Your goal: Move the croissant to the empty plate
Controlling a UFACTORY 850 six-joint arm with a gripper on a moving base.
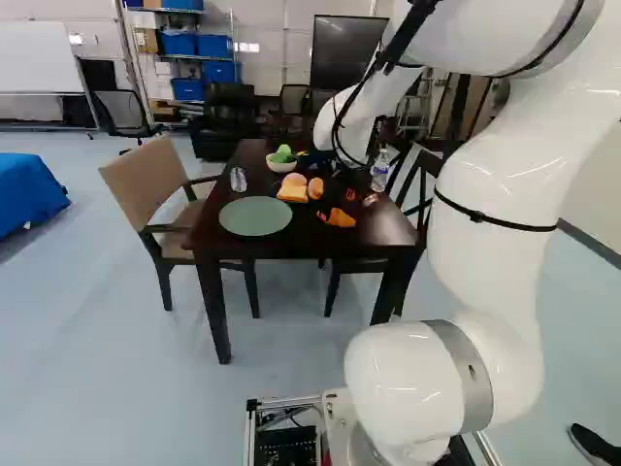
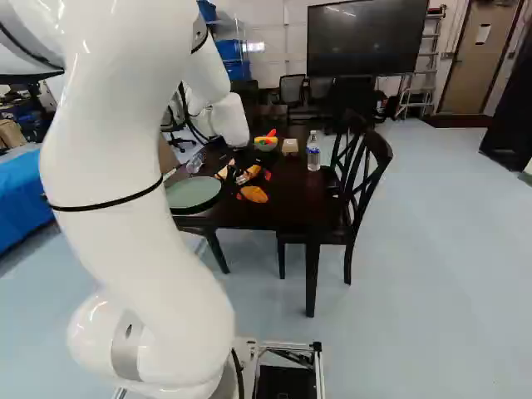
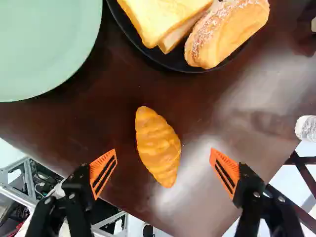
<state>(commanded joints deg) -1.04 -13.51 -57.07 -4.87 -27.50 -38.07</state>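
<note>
Jaws stand well apart, gripping nothing, with an orange pad [image 3: 102, 174] on the inner side of each finger. The croissant [image 3: 158, 146] lies on bare dark wood of the counter [image 3: 64, 131], between and partly ahead of the two fingers as the wrist view shows them, in contact with neither. One tapered end points back toward the jaws, the other away. The clearance between fingertips and counter cannot be determined.

The green plate [image 3: 42, 47] lies flat near the croissant, a strip of counter between them; its surface is bare. Close beside it, farther ahead of the jaws than the croissant, is a black plate [image 3: 131, 34]. It bears bread slices [image 3: 160, 22] and, next to them, a roll [image 3: 227, 32] with a pale-dusted crust.

Farther along the counter is a bowl [image 1: 281, 167] holding green, yellow and red pieces. A small box [image 2: 290, 147] sits just beside it, and a clear bottle [image 2: 313, 153] stands upright near the box. A clear plastic item [image 1: 239, 180] is located beyond the green plate.

The white arm [image 2: 125, 166] reaches over the counter. A tan chair [image 1: 150, 184] stands at the counter's left side in the left base view; dark wooden chairs [image 2: 368, 179] stand at its right side in the right base view. A large dark screen [image 2: 366, 40] is at the far wall.
</note>
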